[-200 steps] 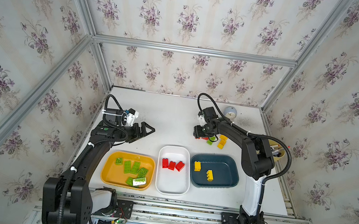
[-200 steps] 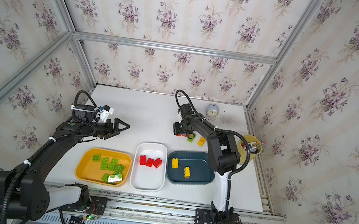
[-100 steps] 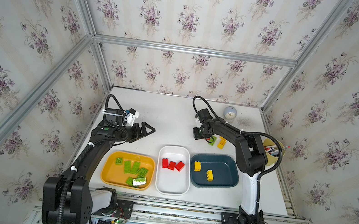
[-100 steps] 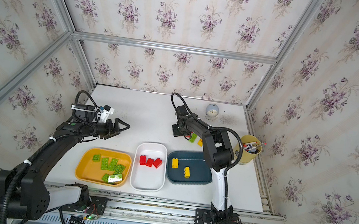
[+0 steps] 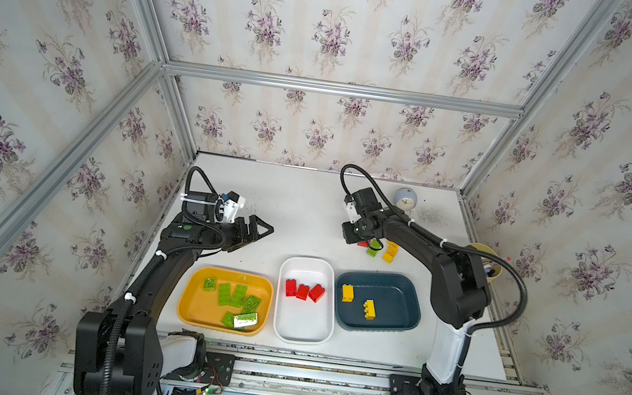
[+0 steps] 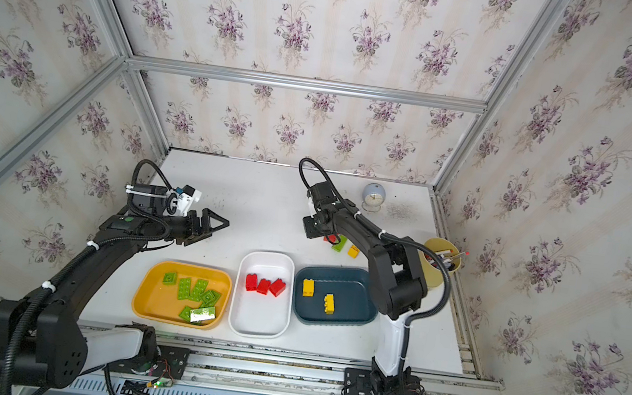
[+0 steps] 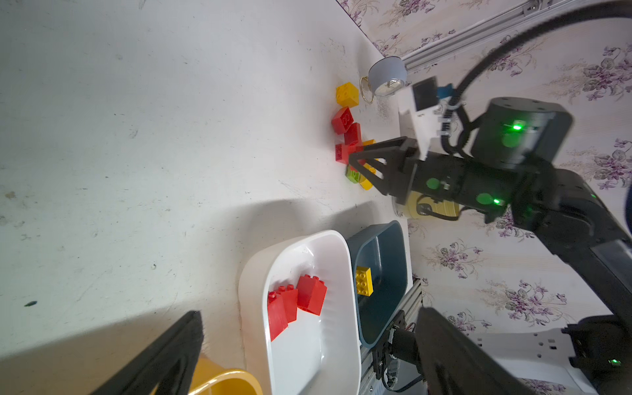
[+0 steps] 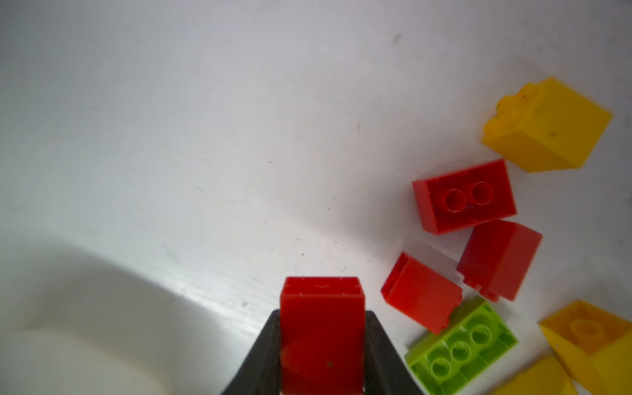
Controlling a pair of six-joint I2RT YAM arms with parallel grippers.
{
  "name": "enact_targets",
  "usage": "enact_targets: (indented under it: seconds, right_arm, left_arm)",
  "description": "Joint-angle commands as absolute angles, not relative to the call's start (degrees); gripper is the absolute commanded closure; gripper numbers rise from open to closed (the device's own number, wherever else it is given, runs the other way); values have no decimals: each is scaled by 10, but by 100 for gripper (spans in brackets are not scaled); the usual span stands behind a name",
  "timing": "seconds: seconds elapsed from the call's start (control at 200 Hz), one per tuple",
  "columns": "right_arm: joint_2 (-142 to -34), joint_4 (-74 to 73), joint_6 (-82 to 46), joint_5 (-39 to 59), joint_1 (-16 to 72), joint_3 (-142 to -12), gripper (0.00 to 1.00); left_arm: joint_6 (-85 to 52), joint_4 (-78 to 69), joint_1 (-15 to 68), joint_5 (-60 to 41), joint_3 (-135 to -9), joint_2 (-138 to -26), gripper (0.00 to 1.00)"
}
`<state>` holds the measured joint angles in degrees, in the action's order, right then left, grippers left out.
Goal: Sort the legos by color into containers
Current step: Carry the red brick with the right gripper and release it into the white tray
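Your right gripper (image 8: 323, 319) has its jaws clamped on a red brick (image 8: 321, 304), with one black finger pressed flat against each side, low over the white table (image 8: 171, 136); you cannot tell whether the brick is lifted clear of it. Close beside it lies the loose pile (image 8: 499, 260): three more red pieces, a lime green brick (image 8: 461, 349) and some yellow ones, several of them touching. In both top views you see that gripper at the far right part of the table, beyond the trays, with the green brick and a yellow brick (image 5: 390, 253) showing beside the arm. Your left gripper (image 5: 256, 234) hangs over bare table on the left, beyond the orange-yellow tray (image 5: 190, 307), jaws wide apart and holding nothing. That tray holds only green bricks (image 5: 237, 296). The white tray (image 5: 302, 331) in the middle holds three red bricks (image 5: 303, 290) side by side. The dark blue tray (image 5: 392, 327) on the right holds two yellow bricks (image 5: 347, 293), apart from each other. The three trays sit in a row along the near edge
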<state>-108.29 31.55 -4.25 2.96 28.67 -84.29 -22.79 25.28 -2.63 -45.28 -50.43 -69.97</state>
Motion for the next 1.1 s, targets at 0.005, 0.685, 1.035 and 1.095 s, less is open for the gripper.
enact_targets:
  seconds: [0.005, 0.685, 1.035, 1.095]
  right_arm:
    - [-1007, 294, -17, 123, 317, -801, 73]
    - [-928, 247, 61, 184, 554, -617, 48]
    - [-881, 269, -59, 234, 413, -661, 28]
    - [-879, 263, -119, 227, 368, -664, 28]
  left_arm:
    - [-224, 242, -27, -461, -513, -700, 1]
    - [-225, 242, -26, -463, -516, -723, 1]
    - [-225, 242, -27, -470, -514, -722, 1]
    - [-225, 242, -27, -472, -514, -724, 1]
